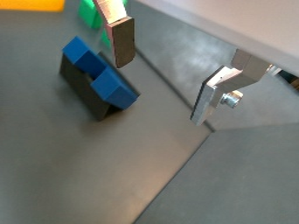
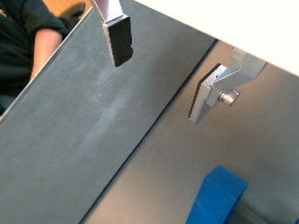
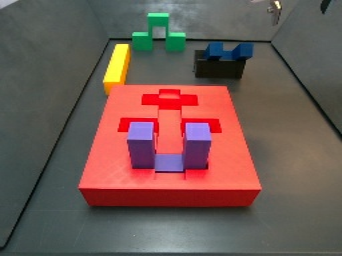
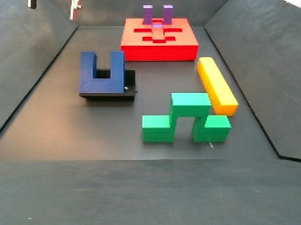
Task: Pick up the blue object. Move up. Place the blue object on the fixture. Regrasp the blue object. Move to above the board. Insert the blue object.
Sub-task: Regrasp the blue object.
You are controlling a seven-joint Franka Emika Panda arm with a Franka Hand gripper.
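The blue block (image 3: 226,50) is resting on the black fixture (image 3: 219,68) at the far right of the dark floor in a side view, its two prongs pointing up in that view; in a side view from the opposite end it (image 4: 101,74) is leaning with its prongs slanting upward, covering most of the fixture (image 4: 127,90). The tool (image 1: 176,74) is hanging clear of the block, released and holding nothing, its two silver fingers spread well apart. In a wrist view the block (image 1: 98,72) is sitting off to one side of the open gap, just beside one dark pad (image 1: 121,44) and outside the span of the fingers, well away from the opposite finger (image 1: 218,92). Judging by this, the regrasp is calling for a shift toward the block before any closing. The arm is showing only as a sliver at the top edge of both side views, raised well above the floor
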